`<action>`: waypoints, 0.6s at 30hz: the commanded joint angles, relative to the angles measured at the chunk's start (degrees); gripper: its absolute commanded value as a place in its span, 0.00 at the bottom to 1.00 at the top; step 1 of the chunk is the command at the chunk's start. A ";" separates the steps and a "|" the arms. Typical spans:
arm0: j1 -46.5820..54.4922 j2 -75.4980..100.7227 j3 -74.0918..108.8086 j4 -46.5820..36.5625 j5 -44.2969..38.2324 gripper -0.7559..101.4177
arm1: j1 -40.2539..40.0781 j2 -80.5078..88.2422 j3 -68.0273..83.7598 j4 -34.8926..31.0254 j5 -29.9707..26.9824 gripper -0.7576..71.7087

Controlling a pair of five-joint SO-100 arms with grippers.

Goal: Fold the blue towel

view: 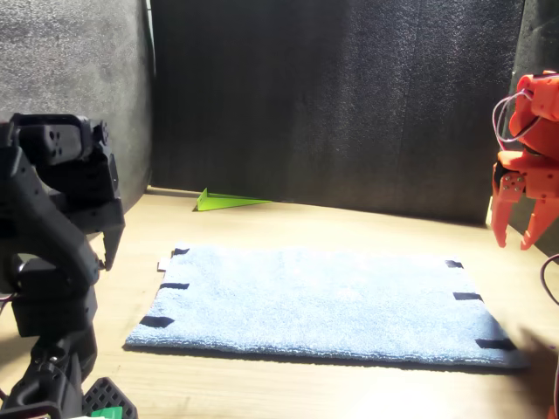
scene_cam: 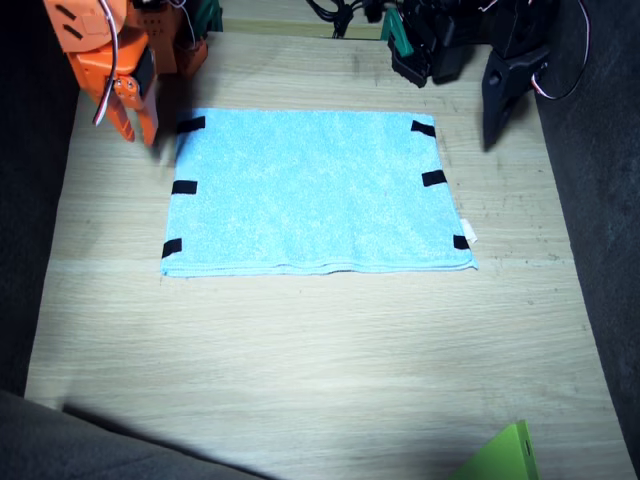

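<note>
The right claw [scene_cam: 133, 118], orange, hangs with its jaws parted and empty just off the towel's [scene_cam: 315, 190] far corner near the bench's [scene_cam: 300, 360] far edge. The left claw [scene_cam: 505, 95], black, hangs off the opposite far corner; whether it is open I cannot tell, but it holds nothing. The towel lies flat mid-bench, already doubled along its near edge by the look of it. Likely risks: a claw pinching only the top layer so the layers slide apart, or both lifting unevenly, skewing the fold off the black tape marks [scene_cam: 184, 187].

fixed view overhead, front view low, opposite
</note>
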 commanded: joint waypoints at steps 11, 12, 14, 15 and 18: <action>-1.67 -1.14 -2.64 0.53 -0.26 0.01 | 8.53 -6.86 4.48 -2.81 0.70 0.23; -1.76 -1.32 -2.72 0.26 -0.26 0.01 | 9.58 -6.50 5.19 -3.69 0.44 0.24; -1.76 -1.76 -2.72 -0.44 -0.26 0.01 | 11.34 -5.98 5.54 -4.39 0.09 0.25; -1.76 -2.02 -2.81 -0.70 -0.18 0.01 | 11.95 -5.89 5.36 -4.57 -0.26 0.28; -1.67 -2.29 -2.90 -1.41 0.09 0.02 | 12.83 -5.36 4.57 -4.22 -1.05 0.43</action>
